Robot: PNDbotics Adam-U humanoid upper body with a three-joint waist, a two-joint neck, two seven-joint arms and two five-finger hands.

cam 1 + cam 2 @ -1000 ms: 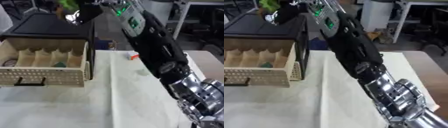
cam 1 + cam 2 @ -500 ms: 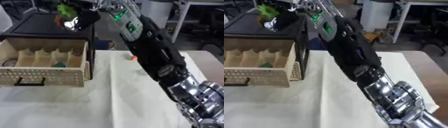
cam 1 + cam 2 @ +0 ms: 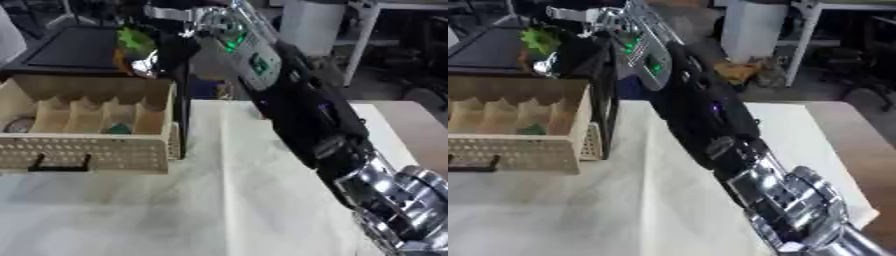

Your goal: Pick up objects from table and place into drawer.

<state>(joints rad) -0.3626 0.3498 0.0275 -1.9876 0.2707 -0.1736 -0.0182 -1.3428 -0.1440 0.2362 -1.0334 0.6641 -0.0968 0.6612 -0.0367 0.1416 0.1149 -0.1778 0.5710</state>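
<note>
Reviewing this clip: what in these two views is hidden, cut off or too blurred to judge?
- Right hand: both views blur its fingers around the green object; the grip and what the object is are unclear.
- Beige open drawer: its left end is cut by the frame edge in both views; its dark and teal contents are too small to identify.
- Left hand: in neither view.

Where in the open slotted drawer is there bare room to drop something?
The beige slotted drawer has bare middle slots, between the round grey thing at its left end and the small teal thing toward its right. Crowded above the back right corner: the right hand holds a green object.
</note>
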